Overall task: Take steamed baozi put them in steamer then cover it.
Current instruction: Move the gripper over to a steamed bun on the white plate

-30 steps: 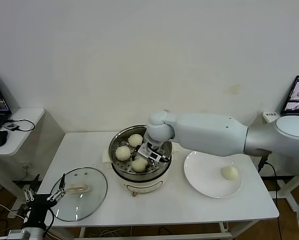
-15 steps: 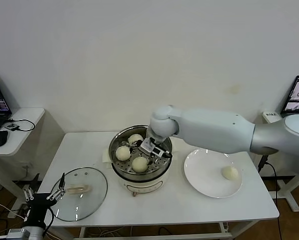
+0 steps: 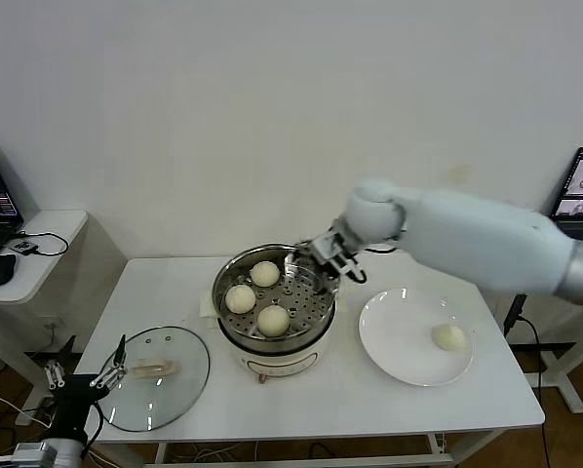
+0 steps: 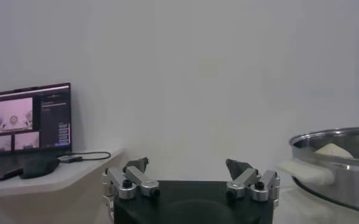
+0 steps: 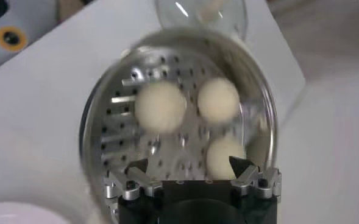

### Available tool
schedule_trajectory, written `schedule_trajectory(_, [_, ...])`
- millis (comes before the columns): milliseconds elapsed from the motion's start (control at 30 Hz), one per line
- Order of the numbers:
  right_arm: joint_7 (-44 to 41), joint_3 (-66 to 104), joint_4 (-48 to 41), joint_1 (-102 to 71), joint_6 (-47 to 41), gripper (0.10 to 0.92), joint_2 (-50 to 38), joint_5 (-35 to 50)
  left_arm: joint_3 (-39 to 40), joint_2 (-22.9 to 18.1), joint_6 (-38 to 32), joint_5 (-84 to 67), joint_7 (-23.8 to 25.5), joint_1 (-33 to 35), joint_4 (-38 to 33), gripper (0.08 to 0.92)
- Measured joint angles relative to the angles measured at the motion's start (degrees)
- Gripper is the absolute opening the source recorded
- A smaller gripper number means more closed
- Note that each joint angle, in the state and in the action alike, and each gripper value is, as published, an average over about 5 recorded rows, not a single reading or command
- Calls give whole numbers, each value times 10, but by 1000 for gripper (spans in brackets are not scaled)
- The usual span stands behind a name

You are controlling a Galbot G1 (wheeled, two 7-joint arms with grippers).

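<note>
Left gripper [image 3: 74, 381]: parked high beyond the table's front-left corner, just beside the glass lid's edge; jaws spread apart, nothing between them, as the left wrist view [image 4: 191, 176] confirms.

Glass lid [image 3: 155, 377]: lying flat on the table's front-left area, cream handle up, clear of the steamer.

Table [image 3: 321, 395]: white top carrying lid, steamer and plate.

Steamer [image 3: 224, 327]: at table centre, shiny perforated basket on a white pot base, uncovered.

Steamed baozi in steamer: three buns on the perforated floor, one toward the back [image 3: 264, 274], one at the left [image 3: 240, 298], one at the front [image 3: 273, 319]; near one another, not stacked. The right wrist view shows the same three [image 5: 160, 107].

Right gripper [image 3: 332, 256]: in the air over the steamer's back-right rim, above the basket; jaws apart and empty, fingertips [image 5: 136, 168] visible in the right wrist view.

Plate [image 3: 394, 336]: white, flat, right of the steamer.

Fourth baozi [image 3: 448, 336]: resting on the plate's right half, well apart from the right gripper.
</note>
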Motion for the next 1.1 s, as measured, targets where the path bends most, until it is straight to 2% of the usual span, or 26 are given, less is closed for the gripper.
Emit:
schedule_trajectory(500, [-31,82,7,-113,-36,823,-192,-66,18,3,5,7,1,-4,-4,823])
schedule_trajectory(800, [-38,169,-29,-238,-30,823,-220,-129,20,2,7,11,1,0,-3,823])
schedule_trajectory(1100, [-37,239,-87,-325,-23,823,-205,-184,15,4,7,11,1,2,-2,823])
